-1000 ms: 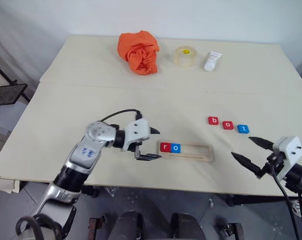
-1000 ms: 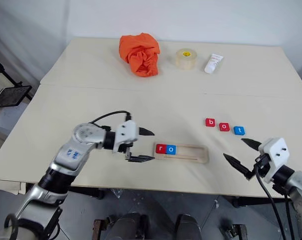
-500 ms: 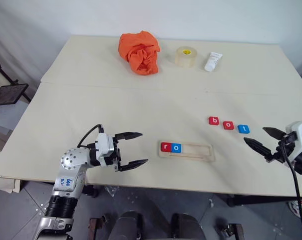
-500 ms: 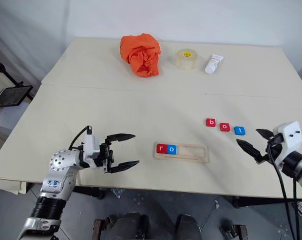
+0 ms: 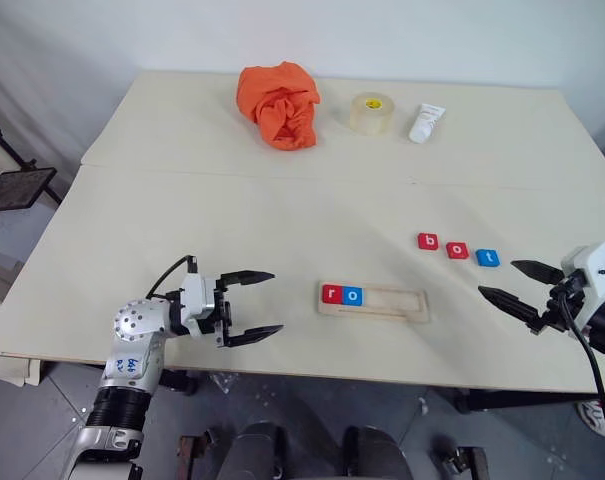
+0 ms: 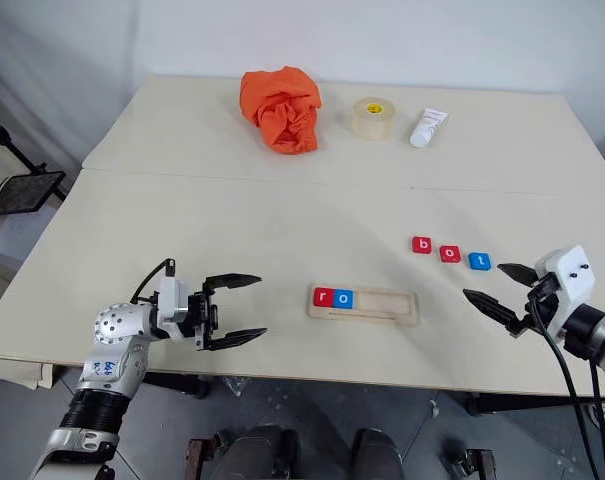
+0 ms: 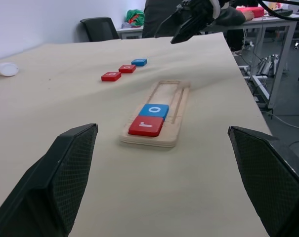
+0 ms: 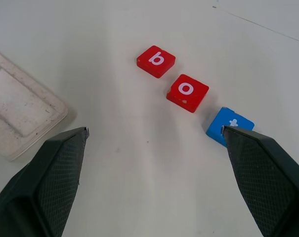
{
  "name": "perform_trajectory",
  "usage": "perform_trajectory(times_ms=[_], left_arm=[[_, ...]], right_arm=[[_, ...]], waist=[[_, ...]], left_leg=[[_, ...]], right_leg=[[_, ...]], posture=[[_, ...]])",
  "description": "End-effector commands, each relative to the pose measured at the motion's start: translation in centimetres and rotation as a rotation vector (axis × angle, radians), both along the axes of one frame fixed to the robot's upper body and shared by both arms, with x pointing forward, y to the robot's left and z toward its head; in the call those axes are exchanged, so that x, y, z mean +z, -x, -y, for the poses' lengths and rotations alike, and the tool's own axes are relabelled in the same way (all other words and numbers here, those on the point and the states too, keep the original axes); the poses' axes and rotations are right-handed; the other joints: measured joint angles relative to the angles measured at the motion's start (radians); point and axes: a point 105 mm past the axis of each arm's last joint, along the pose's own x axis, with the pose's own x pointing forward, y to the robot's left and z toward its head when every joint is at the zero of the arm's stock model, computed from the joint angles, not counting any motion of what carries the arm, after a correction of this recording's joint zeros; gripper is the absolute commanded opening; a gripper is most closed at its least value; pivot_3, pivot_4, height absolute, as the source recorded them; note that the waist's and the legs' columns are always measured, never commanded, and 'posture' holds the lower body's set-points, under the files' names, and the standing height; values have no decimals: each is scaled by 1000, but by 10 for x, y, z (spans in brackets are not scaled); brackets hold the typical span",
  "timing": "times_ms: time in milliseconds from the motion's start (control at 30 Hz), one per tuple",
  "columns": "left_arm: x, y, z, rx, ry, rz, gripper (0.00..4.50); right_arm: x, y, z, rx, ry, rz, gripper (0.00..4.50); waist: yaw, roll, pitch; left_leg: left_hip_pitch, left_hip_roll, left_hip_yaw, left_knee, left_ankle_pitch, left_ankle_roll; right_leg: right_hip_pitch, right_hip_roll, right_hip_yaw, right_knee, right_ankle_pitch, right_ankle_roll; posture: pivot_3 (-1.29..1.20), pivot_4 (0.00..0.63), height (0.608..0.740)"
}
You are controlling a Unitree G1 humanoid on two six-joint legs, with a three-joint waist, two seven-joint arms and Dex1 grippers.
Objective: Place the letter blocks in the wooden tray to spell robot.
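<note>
counter (image 5: 282,200) | tray (image 5: 373,301) between the claws, nearer left claw, red r + blue o at its left end | left claw (image 5: 250,305) released, empty | right claw (image 5: 520,283) released, empty | b, o, t tiles (image 5: 458,250) loose just ahead of right claw

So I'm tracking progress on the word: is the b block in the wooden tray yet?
No, the b block lies on the table beside the o and t, apart from the wooden tray, which holds r and o.
</note>
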Motion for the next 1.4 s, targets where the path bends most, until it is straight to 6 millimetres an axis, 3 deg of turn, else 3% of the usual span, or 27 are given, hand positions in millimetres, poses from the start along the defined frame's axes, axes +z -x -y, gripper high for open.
perform_trajectory(times_ms=[33, 300, 433, 700, 900, 1133, 1400], left_arm=[[11, -1, 0, -10, 18, 42, 4484], [11, -2, 2, -7, 7, 42, 4484], [13, -3, 5, -21, 9, 44, 4484], [12, -5, 9, -32, 5, 51, 4484], [10, -3, 15, -50, 10, 58, 4484], [11, -3, 17, -48, 17, 65, 4484], [13, -5, 18, -35, 23, 74, 4484]], right_arm=[[17, 1, 0, 7, 16, 59, 4500], [28, -10, -14, 29, 17, 75, 4500], [39, -36, -33, 21, 17, 61, 4500], [28, -83, -55, -113, 25, -65, 4500], [5, -113, -63, -220, 43, -152, 4500], [-6, -122, -65, -274, 29, -189, 4500], [-6, -116, -73, -301, 31, -225, 4500]], waist=[[0, 0, 0], [0, 0, 0], [-6, 0, 0], [-4, 0, 0], [-4, 0, 0], [-9, 0, 0], [-13, 0, 0]], left_leg=[[0, 0, 0, 0, 0, 0], [0, 0, 0, 0, 0, 0], [0, 0, 1, 0, 0, 0], [-2, 0, -1, 1, 0, -1], [-13, 0, -2, 4, 0, 0], [-15, -1, -2, 4, 0, 0], [-14, -1, -2, 4, 0, 0]], right_leg=[[0, 0, 0, 0, 0, 0], [0, 0, 0, 0, 0, 0], [0, 0, 1, 0, 0, 0], [-2, 0, -1, 1, 0, 0], [-12, 0, -2, 6, 0, 0], [-17, -1, -3, 12, 0, 0], [-17, -1, -2, 13, 0, 0]], posture=[[0, 150, 740], [0, 150, 740], [0, 150, 740], [0, 150, 740], [0, 150, 740], [0, 150, 740], [0, 150, 740]])
